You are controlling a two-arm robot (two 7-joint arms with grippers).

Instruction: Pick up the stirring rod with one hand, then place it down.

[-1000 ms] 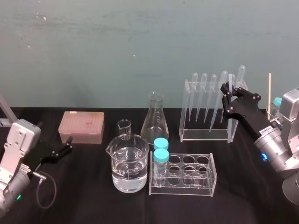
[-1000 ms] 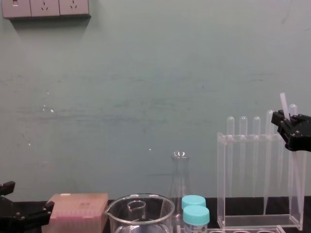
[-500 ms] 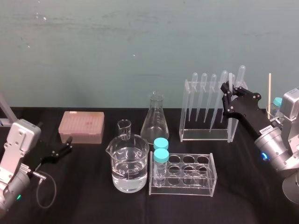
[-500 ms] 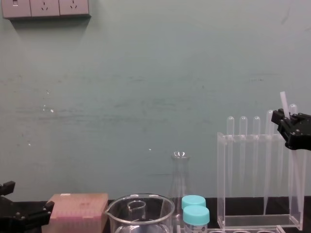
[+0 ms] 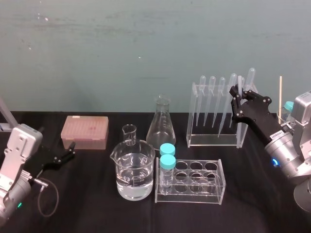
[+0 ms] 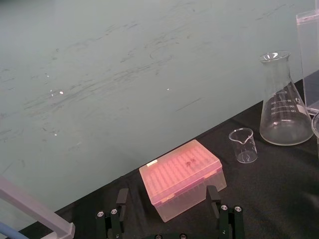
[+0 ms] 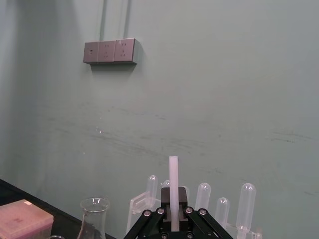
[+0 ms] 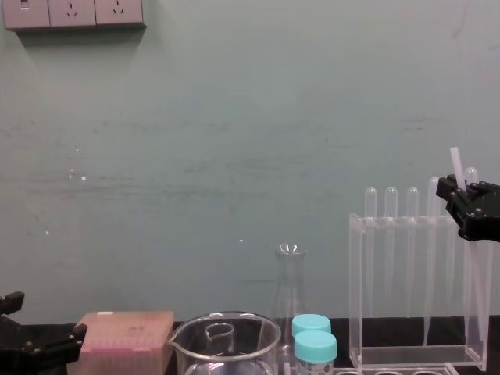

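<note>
R tool (image 7: 173, 199) clamps stirring rod (image 7: 173, 174) by rack (image 5: 214, 141); L tool (image 5: 71, 150) parked low, agape.

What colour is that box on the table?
The rectangular plastic box is translucent pink, clearest in the left wrist view.

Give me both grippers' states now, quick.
Left gripper: open, empty.
Right gripper: closed on the long, thin translucent whitish stirring rod.

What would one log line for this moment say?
right claw: shut on stirring rod at clear rack | left claw: open, idle by pink box
</note>
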